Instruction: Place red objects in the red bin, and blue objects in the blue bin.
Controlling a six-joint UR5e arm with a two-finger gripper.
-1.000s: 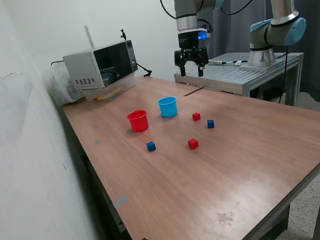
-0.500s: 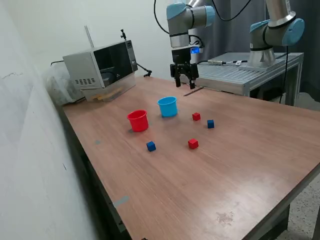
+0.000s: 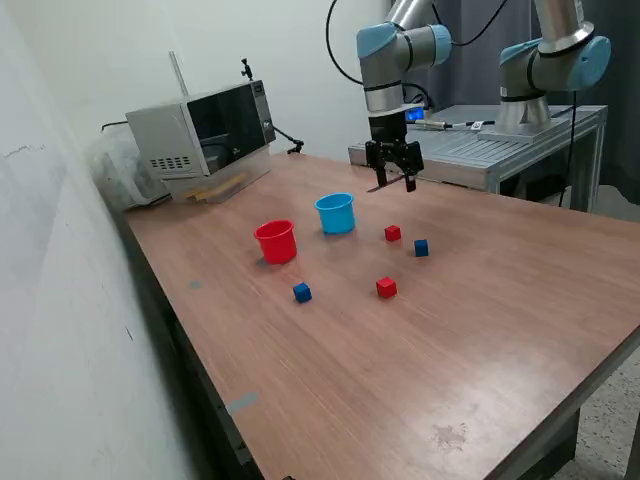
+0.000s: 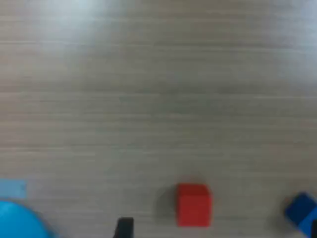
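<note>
The red cup (image 3: 276, 240) and the light blue cup (image 3: 336, 213) stand side by side on the wooden table (image 3: 480, 330). Two red cubes lie on the table, one (image 3: 392, 233) near the blue cup and one (image 3: 386, 288) nearer the front. Two dark blue cubes lie there too, one (image 3: 421, 248) at the exterior view's right and one (image 3: 302, 292) in front of the red cup. My gripper (image 3: 393, 183) hangs open and empty above the table, behind the cubes. The wrist view shows a red cube (image 4: 193, 204), a blue cube's edge (image 4: 302, 213) and the blue cup's rim (image 4: 17, 223).
A microwave (image 3: 200, 128) stands at the table's back, at the exterior view's left. A metal bench (image 3: 480, 150) with a second arm (image 3: 545, 60) stands behind the table. A wall runs along the exterior view's left.
My gripper has swung from behind the blue cup toward the exterior view's right and a little lower. The cups and cubes have not moved.
</note>
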